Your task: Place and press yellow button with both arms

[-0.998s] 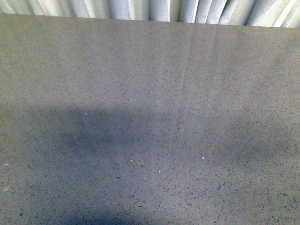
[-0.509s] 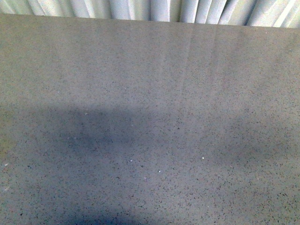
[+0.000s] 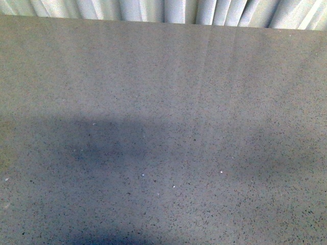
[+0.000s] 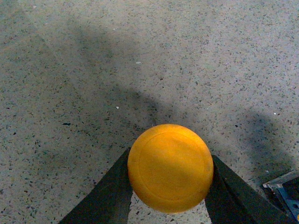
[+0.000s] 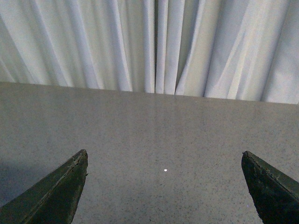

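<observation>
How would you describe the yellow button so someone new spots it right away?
Start at the speckled grey table in the left wrist view. Over it, the left tool grips the yellow button between two dark fingers. Its smooth, round, bright yellow cap is the only round thing against the grey surface.

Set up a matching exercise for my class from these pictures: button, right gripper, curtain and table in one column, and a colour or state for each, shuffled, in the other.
Things
1. button
2. right gripper
3. curtain
4. table

Descriptions
A. grey and speckled
B. white, hanging in folds
C. open, nothing between its fingers
D. yellow, held by the left gripper

Pairs: 1-D, 2-C, 3-B, 4-A.
</observation>
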Motion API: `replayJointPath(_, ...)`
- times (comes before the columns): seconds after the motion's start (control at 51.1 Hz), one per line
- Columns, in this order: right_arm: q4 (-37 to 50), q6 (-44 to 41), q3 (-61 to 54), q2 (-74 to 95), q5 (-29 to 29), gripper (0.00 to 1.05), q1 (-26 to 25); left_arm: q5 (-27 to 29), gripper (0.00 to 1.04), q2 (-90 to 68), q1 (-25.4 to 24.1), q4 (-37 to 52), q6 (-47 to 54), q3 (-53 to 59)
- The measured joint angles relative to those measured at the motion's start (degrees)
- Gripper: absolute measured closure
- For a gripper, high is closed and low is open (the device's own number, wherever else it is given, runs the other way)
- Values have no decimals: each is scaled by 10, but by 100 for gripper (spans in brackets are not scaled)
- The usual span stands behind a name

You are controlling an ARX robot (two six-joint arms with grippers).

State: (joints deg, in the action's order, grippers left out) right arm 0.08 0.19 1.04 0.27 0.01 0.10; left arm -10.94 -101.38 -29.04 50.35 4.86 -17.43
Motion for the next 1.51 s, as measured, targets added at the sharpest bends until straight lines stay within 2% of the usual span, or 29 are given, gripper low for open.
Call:
replayJointPath(0.098,0,0,0,0,0,9,0,0,72,0,2,1,0,0)
replayJointPath(0.431,0,0,0,0,0,9,0,-10,72,23,-1,-9,3,4)
replayJointPath(0.626,0,0,0,0,0,9,0,-16,72,106,-10,-72,12,4)
replayJointPath(0.705,0,0,0,0,0,9,0,-9,72,159,6,-113,11,-11)
replayJointPath(0.822,0,0,0,0,0,9,0,26,72,218,89,-143,-9,-44)
replayJointPath(0.881,0,0,0,0,0,9,0,50,72,226,148,-144,-22,-57)
replayJointPath(1.018,0,0,0,0,0,9,0,109,72,193,292,-118,-50,-77)
replayJointPath(1.116,0,0,0,0,0,9,0,160,72,99,440,-79,-80,-108)
replayJointPath(1.214,0,0,0,0,0,9,0,192,72,4,541,-57,-103,-146)
replayJointPath(1.292,0,0,0,0,0,9,0,205,72,-54,588,-49,-116,-172)
replayJointPath(1.507,0,0,0,0,0,9,0,217,72,-113,620,-41,-136,-188)
